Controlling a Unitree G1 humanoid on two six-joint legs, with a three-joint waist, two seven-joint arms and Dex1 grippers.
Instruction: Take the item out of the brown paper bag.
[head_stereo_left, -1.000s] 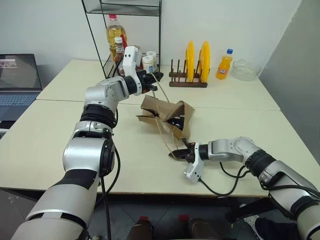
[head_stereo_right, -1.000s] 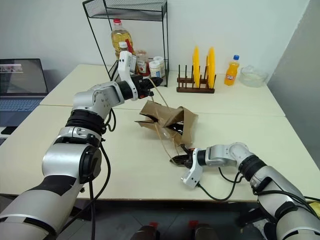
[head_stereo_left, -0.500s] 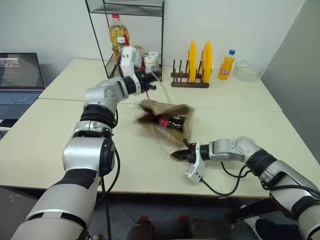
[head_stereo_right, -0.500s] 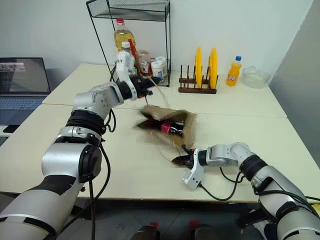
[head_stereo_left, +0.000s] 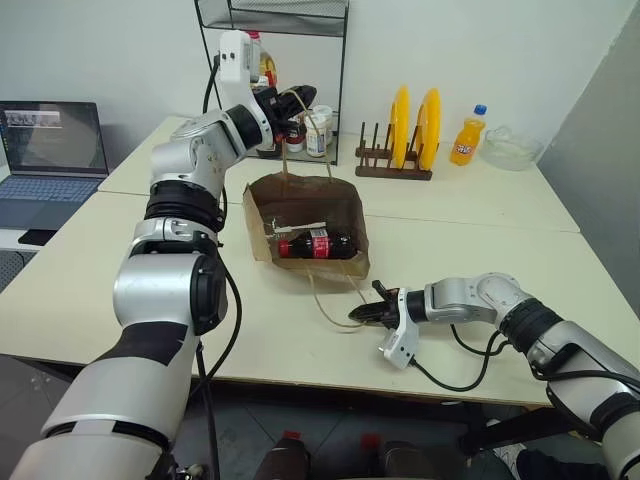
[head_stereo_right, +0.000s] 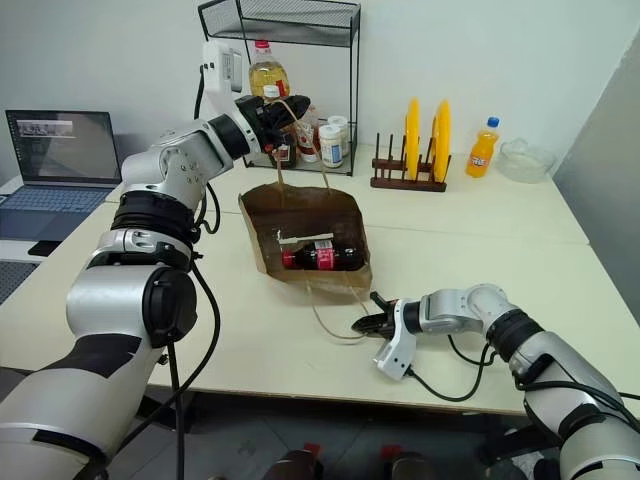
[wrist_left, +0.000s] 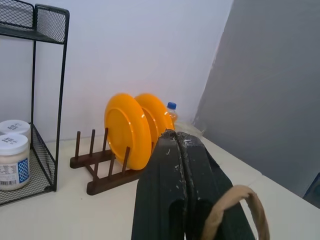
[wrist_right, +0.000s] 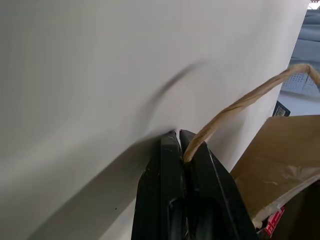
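Observation:
The brown paper bag (head_stereo_left: 306, 210) rests on the table with its mouth opened toward me. Inside it lies the item (head_stereo_left: 318, 244), a dark cola bottle with a red label, on its side. My left gripper (head_stereo_left: 298, 99) is raised above and behind the bag, shut on the far cord handle (wrist_left: 235, 210), which runs taut up to it. My right gripper (head_stereo_left: 366, 315) rests low on the table in front of the bag, shut on the near cord handle (wrist_right: 243, 102), which lies in a slack loop.
A black wire shelf (head_stereo_left: 335, 60) with jars and an oil bottle stands behind the bag. A wooden rack with yellow plates (head_stereo_left: 398, 140), an orange soda bottle (head_stereo_left: 467, 135) and a glass bowl (head_stereo_left: 510, 147) sit at the back right. A laptop (head_stereo_left: 50, 150) is at the left.
My left gripper has risen with the far handle. The crumpled bag has swung open toward me, and the cola bottle now shows inside. The right gripper has stayed put.

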